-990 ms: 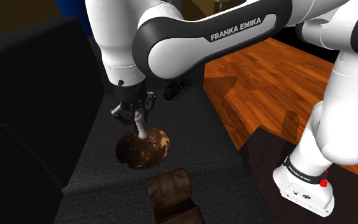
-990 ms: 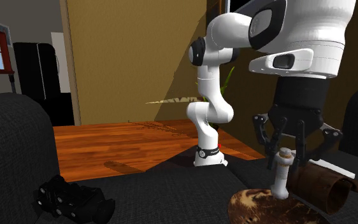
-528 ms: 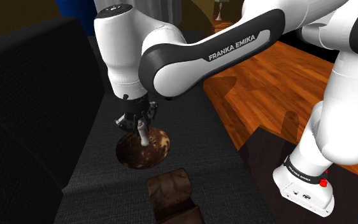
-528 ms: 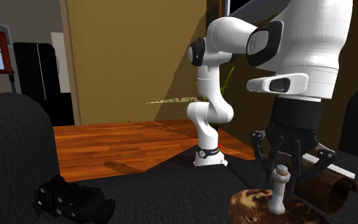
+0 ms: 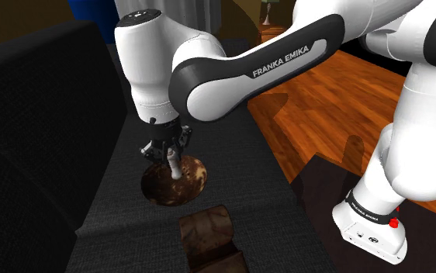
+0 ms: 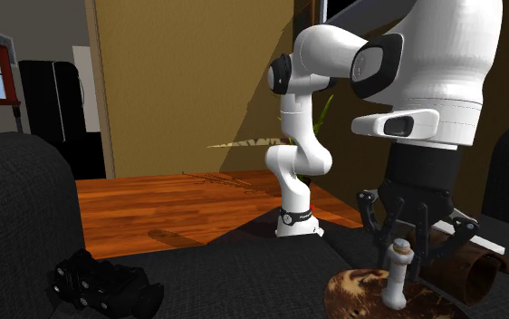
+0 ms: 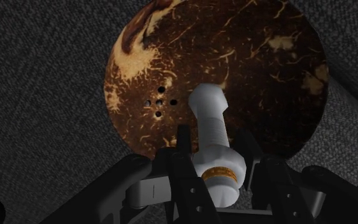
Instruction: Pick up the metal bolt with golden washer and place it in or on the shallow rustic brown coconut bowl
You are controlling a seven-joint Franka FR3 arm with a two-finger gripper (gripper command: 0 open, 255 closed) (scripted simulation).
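A black object, hard to identify, lies at the second exterior view's left. The bowl, cut off by the lower edge, bears the upright bolt; the claw grasps its upper end. A brown cylinder is partly hidden behind the claw.

brown roll just beside the bowl; sofa back close along the shoulder view's left
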